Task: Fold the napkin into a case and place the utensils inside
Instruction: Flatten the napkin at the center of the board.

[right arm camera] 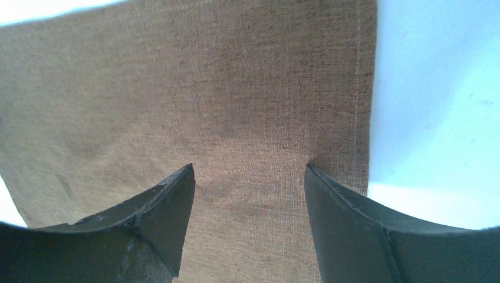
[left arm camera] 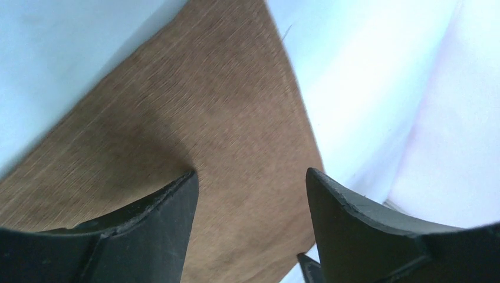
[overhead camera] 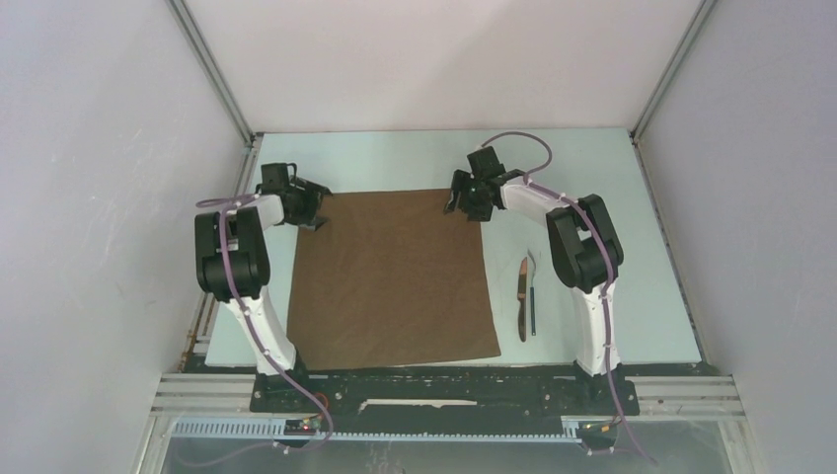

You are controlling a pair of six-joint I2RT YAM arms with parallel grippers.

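- The utensils (overhead camera: 521, 301) lie side by side on the tabletop (overhead camera: 415, 158), just right of the flat brown napkin (overhead camera: 395, 281).
- The left claw (overhead camera: 318, 219) is spread wide over the napkin's far left corner, holding nothing.
- The right claw (overhead camera: 459, 202) is spread wide over the far right corner, holding nothing too.

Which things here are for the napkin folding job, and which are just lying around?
For the job: napkin, left gripper, right gripper.
Just there: knife, thin dark-handled utensil, white table, purple cable.
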